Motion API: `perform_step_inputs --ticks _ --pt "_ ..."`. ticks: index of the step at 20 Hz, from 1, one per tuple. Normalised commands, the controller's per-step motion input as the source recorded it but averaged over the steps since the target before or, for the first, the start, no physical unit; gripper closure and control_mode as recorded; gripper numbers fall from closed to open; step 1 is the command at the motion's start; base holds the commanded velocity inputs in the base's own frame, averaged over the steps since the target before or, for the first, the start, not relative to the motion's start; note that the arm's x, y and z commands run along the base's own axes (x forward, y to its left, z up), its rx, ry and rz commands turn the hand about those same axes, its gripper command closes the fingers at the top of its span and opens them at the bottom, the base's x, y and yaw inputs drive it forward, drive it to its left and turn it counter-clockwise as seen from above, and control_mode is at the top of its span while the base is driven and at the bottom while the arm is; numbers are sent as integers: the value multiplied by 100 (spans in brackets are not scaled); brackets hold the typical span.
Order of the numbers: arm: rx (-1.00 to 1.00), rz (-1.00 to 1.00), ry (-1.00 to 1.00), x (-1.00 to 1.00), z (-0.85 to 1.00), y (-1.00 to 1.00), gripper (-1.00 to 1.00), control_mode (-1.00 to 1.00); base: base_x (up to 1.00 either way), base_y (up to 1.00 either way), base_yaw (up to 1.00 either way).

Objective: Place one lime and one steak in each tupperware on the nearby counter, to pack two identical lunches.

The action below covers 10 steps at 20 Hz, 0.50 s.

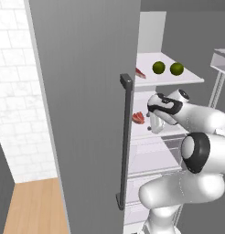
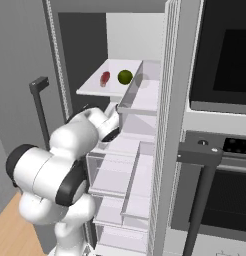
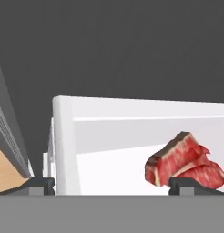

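No readable text, labels or numbers anywhere.

Pincer (image 3: 112,184) wide open, level.

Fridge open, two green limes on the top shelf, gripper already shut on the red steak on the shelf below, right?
Not quite. The gripper is open and holds nothing, as the hand view shows: the red marbled steak lies on its white shelf, ungrasped. The two round green limes do sit on the top shelf.
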Motion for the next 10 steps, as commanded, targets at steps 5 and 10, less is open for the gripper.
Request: perform_step_inputs --ticks 5,10 --pt "0 0 0 29 -17 1 -100 -100 0 0 0" --pt "0 0 0 36 -19 0 -100 -100 0 0 0"
